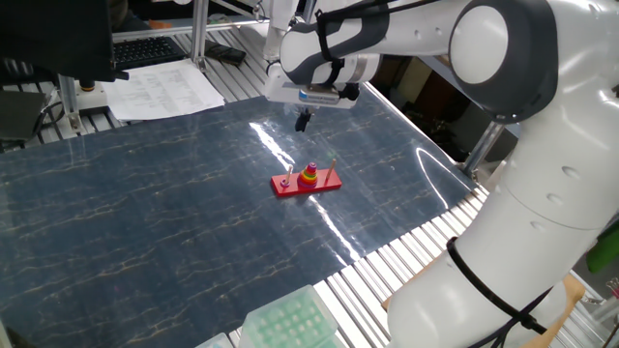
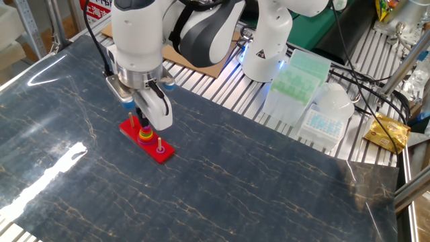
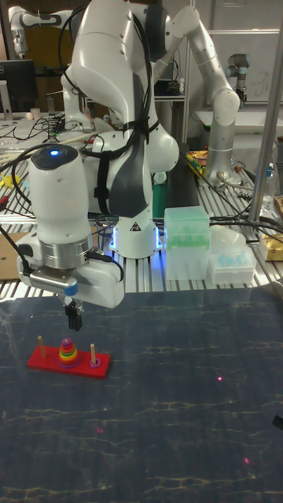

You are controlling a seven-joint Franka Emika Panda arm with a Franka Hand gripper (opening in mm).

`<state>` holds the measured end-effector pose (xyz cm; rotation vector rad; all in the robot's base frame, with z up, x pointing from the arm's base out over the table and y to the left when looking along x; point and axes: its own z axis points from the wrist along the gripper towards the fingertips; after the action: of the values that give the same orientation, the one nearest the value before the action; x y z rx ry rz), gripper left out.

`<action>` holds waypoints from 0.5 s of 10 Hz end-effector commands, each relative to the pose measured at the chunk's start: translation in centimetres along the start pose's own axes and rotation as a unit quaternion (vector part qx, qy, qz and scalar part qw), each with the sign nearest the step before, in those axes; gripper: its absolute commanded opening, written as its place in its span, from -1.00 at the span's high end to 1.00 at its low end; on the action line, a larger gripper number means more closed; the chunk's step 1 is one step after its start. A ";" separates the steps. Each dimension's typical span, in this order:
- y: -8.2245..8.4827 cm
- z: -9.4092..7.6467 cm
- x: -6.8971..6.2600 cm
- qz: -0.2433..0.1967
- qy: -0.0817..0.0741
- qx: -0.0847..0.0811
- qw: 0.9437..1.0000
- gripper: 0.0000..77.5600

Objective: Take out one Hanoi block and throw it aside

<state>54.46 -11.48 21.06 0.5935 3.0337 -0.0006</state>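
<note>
The Hanoi block [image 3: 68,342] was too small to see clearly; only a purple tip showed on top of the stacked rings [image 1: 309,177] on the middle peg of the red base [image 3: 67,364]. The gripper [image 3: 73,321] had its fingers pressed together and held nothing. It hung above the stack, not touching it.

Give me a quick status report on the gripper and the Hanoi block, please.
Gripper above the stack, fingers close together, holding nothing. Hanoi block on top of the rings, middle peg. Nothing in the way.
</note>
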 end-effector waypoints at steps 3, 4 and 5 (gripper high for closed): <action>0.0 -0.1 -0.1 0.034 0.008 0.007 0.999 1.00; 0.0 -0.1 -0.1 0.035 0.008 0.007 0.999 1.00; 0.0 -0.1 -0.1 0.034 0.007 0.008 0.999 1.00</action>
<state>54.48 -11.50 21.07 0.7050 3.0300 -0.0161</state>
